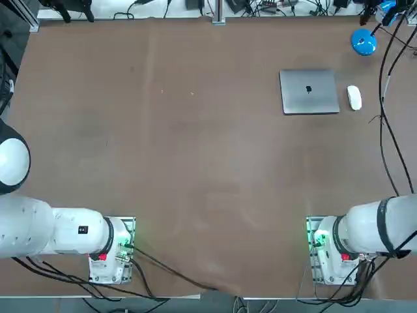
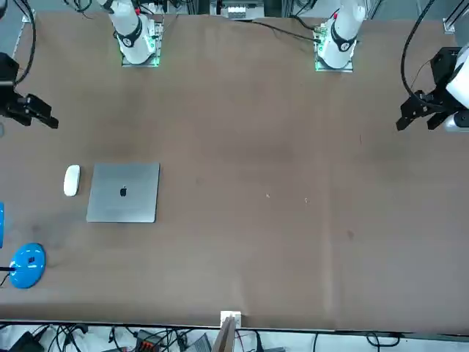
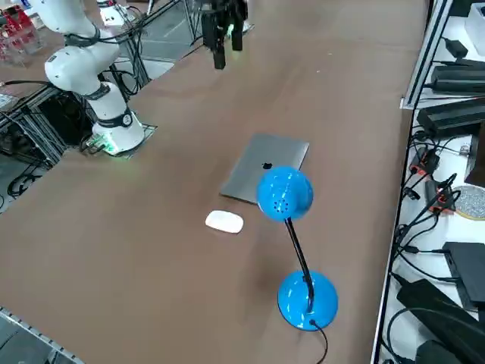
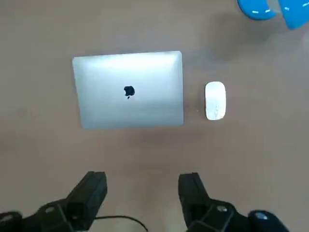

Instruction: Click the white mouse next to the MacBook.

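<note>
step: approach, not yet begun in earnest. Your right gripper (image 4: 142, 198) hangs high over bare table, well short of the laptop and the mouse, nothing touched.

gripper: fingers (image 4: 89, 193) spread apart, empty, nothing between them.

mouse: white mouse (image 1: 354, 97) lies flat on the brown table (image 1: 195, 163), just beside the laptop's short edge on your right side, a thin gap between them, not touching. Long axis runs parallel to that edge.

laptop: MacBook (image 1: 309, 91) closed, lid up, logo showing, far right part of the table.

next move: you need to carry the gripper forward and to the right past the laptop, centre one fingertip over the mouse's front half, then press straight down, lightly. Closing the fingers first would likely give a cleaner single contact.

open room: the path from the gripper to the mouse looks clear, bare table all round.

edges: blue lamp (image 1: 363, 42) stands beyond the mouse near the far right corner; its head (image 3: 284, 192) sits raised, close above the laptop in the side view. Keep low of it. Black cables (image 1: 386, 117) trail just right of the mouse.

risk: mouse is glossy and may skid on an off-centre push.
</note>
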{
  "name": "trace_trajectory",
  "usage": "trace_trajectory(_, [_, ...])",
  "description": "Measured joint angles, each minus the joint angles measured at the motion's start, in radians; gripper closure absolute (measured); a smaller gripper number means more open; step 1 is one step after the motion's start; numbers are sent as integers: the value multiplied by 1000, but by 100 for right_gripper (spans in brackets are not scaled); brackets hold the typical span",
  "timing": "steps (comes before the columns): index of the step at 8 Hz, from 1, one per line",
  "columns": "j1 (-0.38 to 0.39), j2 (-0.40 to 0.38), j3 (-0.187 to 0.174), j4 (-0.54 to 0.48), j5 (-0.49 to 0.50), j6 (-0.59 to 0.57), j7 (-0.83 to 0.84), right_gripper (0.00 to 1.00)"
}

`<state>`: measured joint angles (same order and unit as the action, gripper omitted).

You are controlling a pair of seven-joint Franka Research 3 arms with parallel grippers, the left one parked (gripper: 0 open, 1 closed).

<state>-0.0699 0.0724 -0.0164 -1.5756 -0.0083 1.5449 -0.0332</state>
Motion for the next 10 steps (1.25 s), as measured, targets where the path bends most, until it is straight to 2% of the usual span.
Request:
trace_trajectory(2, [-43,42,-2,-24,0,39,-69,57])
trace_trajectory(3, [-64,63,-3,-43,-1,73,-104,66])
trace_trajectory(6, [-128,102,-4,-139,-1,214,-224,83])
trace_trajectory(7, [-147,105,-5,-186,-1,273,-246,95])
trace_trajectory(10, [-179,110,-5,-347,-1,479,-257,98])
